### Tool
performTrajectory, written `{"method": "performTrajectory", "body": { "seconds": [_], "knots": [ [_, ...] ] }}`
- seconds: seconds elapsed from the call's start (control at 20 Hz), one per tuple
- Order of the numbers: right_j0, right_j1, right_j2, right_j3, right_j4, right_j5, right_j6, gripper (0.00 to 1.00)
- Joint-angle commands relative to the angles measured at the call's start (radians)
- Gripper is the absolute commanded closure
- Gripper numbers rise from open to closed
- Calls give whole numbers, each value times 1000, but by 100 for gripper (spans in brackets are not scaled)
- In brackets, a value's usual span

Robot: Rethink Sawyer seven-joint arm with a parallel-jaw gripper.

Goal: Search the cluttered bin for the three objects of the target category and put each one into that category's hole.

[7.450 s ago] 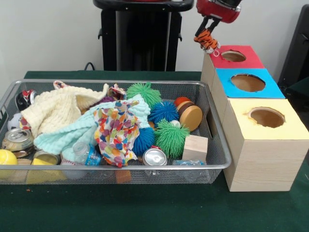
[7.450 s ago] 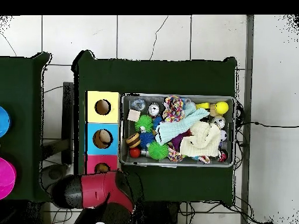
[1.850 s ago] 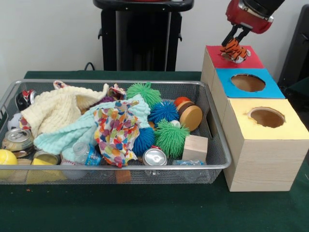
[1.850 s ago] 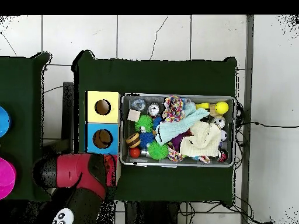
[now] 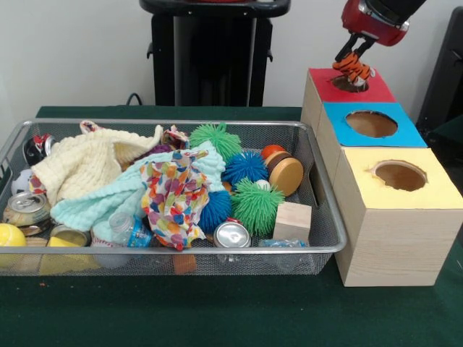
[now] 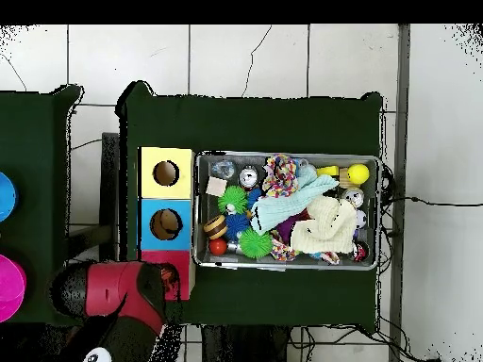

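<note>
The tool (image 5: 352, 59) is right over the red-topped box, its fingers clamped on an orange, black-striped toy figure (image 5: 352, 71), and that figure hangs right at the mouth of the red hole (image 5: 350, 84), its lower part touching or just dipping into the opening. Whether it rests on the rim, I cannot tell. Overhead, the red arm (image 6: 111, 290) covers most of that red top.

Next along the row, the blue-topped hole (image 5: 371, 123) sits open, and nearest the camera the yellow-topped hole (image 5: 399, 175). All three tops belong to separate pale wooden boxes (image 5: 391, 246) on the green counter (image 5: 217, 318).

Just beside the boxes lies the bin (image 5: 327, 249), wire mesh, packed full. Four spiky balls cluster in the middle: a green one (image 5: 216, 139) at the back, two blue (image 5: 244, 168) in the centre, green (image 5: 256, 205) in front. A wooden block (image 5: 293, 220) rests in the near corner by the boxes, a can (image 5: 232, 235) beside it. A spotted cloth (image 5: 173, 199) drapes over a mint towel (image 5: 108, 202), with a cream knit cloth (image 5: 83, 163) behind. At the far end, a smooth yellow ball (image 5: 10, 238).
</note>
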Motion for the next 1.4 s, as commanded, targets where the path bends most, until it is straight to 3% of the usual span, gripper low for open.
{"method": "performTrajectory", "body": {
  "seconds": [0.05, 0.75, 1.4],
  "knots": [
    [-9, 54, 62, 31, 52, 115, 314, 100],
    [7, 84, 8, -7, -16, 43, 284, 100],
    [13, 97, 12, -17, 1, 21, 300, 100]
  ]
}}
